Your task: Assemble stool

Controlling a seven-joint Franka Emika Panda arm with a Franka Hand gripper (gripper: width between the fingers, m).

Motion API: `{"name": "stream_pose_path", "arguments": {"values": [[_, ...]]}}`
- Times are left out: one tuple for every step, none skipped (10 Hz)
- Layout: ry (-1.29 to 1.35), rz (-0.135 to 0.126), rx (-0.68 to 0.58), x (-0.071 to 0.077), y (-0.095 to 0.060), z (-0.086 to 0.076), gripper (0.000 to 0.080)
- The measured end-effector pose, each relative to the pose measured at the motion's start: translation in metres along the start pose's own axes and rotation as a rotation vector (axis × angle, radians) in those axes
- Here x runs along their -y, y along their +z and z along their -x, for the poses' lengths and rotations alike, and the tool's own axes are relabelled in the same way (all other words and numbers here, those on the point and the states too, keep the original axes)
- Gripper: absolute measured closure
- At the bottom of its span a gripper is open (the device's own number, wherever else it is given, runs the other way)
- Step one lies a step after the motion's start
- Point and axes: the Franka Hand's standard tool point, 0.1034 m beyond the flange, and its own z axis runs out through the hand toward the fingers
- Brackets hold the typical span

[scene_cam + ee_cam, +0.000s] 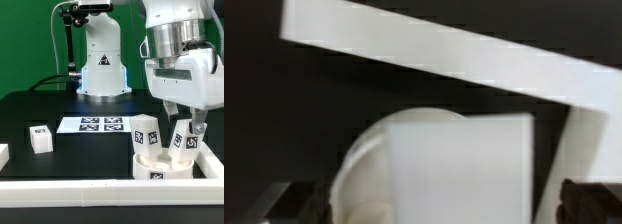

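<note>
Seat point(165, 163) w/ 2 legs point(147, 133) upright; gripper point(185, 130) spread

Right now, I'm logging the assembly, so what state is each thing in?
end effector: astride the tilted leg, grip unclear
tilted leg: leaning on the seat, inside the end effector
upright leg: standing on the seat
seat: flat, carrying both legs
loose leg: lying apart, untouched

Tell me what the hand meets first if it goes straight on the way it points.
Probably the tilted stool leg just below the hand, which stands on the round seat. The wrist view shows white parts between the open fingers; depth is unclear, so the seat might come first.
</note>
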Motion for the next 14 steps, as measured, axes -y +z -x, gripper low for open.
{"name": "stream_pose_path", "arguments": {"values": [[-0.097,0.000,0.008,-0.001,-0.013,-0.005,0.0153],[-0.171,-0.010,0.012,-0.006,-0.031,-0.019,0.0151],[-0.209,-0.019,0.009,-0.015,-0.044,-0.035,0.0151],[-0.212,-0.022,0.011,-0.021,-0.054,-0.049,0.0151],[-0.200,-0.026,0.010,-0.019,-0.059,-0.057,0.0151],[-0.209,-0.021,0.010,-0.020,-0.055,-0.053,0.0151],[-0.210,-0.020,0.011,-0.020,-0.055,-0.052,0.0151],[-0.210,-0.020,0.010,-0.020,-0.055,-0.052,0.0151],[-0.210,-0.020,0.010,-0.020,-0.055,-0.052,0.0151],[-0.210,-0.020,0.010,-0.020,-0.055,-0.052,0.0151],[-0.244,-0.016,0.008,-0.021,-0.054,-0.054,0.0151],[-0.384,-0.003,0.005,-0.031,-0.052,-0.068,0.0151],[-0.484,0.001,-0.001,-0.039,-0.053,-0.085,0.0151],[-0.579,0.003,-0.004,-0.045,-0.056,-0.104,0.0151]]}}
